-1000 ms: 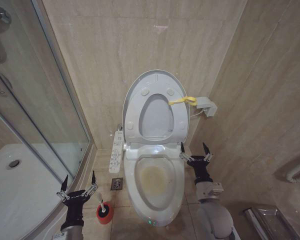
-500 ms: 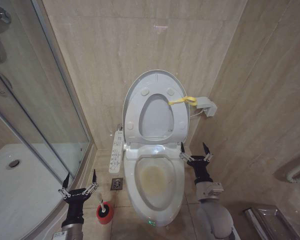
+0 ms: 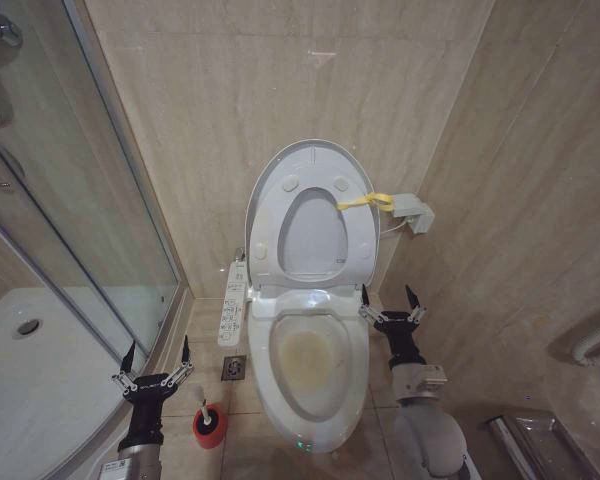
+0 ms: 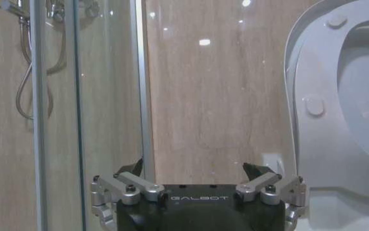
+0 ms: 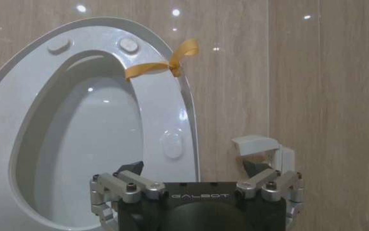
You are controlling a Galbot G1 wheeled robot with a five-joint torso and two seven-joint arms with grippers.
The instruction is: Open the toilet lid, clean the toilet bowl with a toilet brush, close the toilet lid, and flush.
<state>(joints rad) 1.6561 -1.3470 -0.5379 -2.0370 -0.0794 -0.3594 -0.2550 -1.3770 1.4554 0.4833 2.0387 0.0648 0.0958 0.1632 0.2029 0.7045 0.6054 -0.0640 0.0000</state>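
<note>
Head view: toilet lid stands upright against the wall, a yellow strap at its edge; toilet bowl lies exposed below, yellowish stain inside. Toilet brush sits in a red holder on the floor beside the bowl; its bristles are hidden. Left gripper hovers spread and empty above the brush, by the shower glass. Right gripper hangs spread and empty beside the bowl's rear. Right wrist view gives the strap's knot; left wrist view cuts off the lid.
</note>
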